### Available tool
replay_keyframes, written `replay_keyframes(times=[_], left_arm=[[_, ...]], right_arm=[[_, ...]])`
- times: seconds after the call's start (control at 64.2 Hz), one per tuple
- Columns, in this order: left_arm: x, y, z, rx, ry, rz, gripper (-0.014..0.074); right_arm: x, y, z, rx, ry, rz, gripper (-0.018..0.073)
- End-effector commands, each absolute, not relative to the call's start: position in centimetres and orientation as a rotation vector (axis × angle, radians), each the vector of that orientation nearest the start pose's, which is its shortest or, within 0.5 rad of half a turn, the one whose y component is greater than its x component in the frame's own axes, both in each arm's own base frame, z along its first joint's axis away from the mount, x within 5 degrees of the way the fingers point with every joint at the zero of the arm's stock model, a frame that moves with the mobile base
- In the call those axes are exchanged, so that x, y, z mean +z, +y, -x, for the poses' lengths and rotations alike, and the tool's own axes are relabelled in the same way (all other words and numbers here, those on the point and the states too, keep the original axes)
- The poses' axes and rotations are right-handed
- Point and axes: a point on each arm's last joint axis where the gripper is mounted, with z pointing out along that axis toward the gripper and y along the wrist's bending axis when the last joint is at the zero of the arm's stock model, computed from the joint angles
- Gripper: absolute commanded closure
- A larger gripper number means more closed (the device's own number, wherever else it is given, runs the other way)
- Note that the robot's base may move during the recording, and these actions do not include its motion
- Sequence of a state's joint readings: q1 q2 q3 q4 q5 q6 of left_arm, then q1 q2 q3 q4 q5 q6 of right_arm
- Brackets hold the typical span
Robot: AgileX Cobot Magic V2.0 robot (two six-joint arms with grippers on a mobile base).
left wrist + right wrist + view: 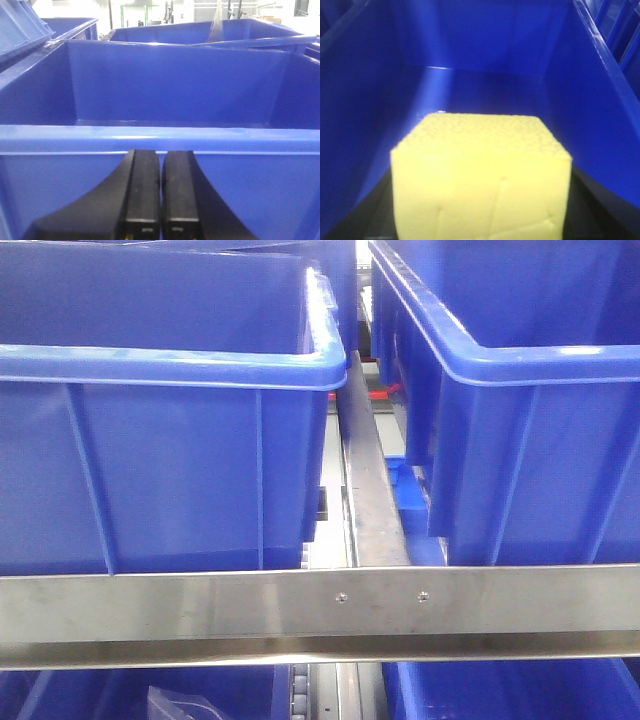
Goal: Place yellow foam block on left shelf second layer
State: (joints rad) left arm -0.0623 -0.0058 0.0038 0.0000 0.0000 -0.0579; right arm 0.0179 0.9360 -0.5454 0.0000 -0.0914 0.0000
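The yellow foam block (480, 175) fills the lower middle of the right wrist view. My right gripper (481, 210) is shut on it, and only the dark fingers (592, 202) show at its two sides. Block and gripper are inside a blue bin (470, 50), above its floor. In the left wrist view my left gripper (161, 157) is shut with nothing between its black fingers, just in front of the near rim of another blue bin (160, 137). Neither gripper nor the block shows in the front view.
The front view shows two big blue bins, left (160, 460) and right (530, 420), on a shelf behind a steel rail (320, 605). A metal divider (370, 490) runs between them. More blue bins (480, 690) sit on the layer below.
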Motion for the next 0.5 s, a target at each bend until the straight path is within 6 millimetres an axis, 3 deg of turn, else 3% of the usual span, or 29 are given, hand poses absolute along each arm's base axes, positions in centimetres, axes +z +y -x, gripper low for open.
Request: replay_keyframes(times=[0.0, 0.109, 0.202, 0.483], left_arm=[[21.18, -0.33, -5.44, -0.107, 1.406, 0.004, 0.0472], [21.18, -0.33, -5.44, -0.107, 1.406, 0.004, 0.0472], [21.18, -0.33, -5.44, -0.107, 1.406, 0.004, 0.0472], [21.18, -0.33, -5.44, -0.107, 1.406, 0.004, 0.0472]], right_arm=[[32.17, 0.3, -20.03, 0.011, 1.656, 0.012, 0.0042], [31.93, 0.29, -20.0, 0.018, 1.682, 0.005, 0.0008], [31.93, 0.29, -20.0, 0.042, 1.683, -0.022, -0.0087], [31.97, 0.29, -19.96, 0.061, 1.68, -0.043, -0.0076]])
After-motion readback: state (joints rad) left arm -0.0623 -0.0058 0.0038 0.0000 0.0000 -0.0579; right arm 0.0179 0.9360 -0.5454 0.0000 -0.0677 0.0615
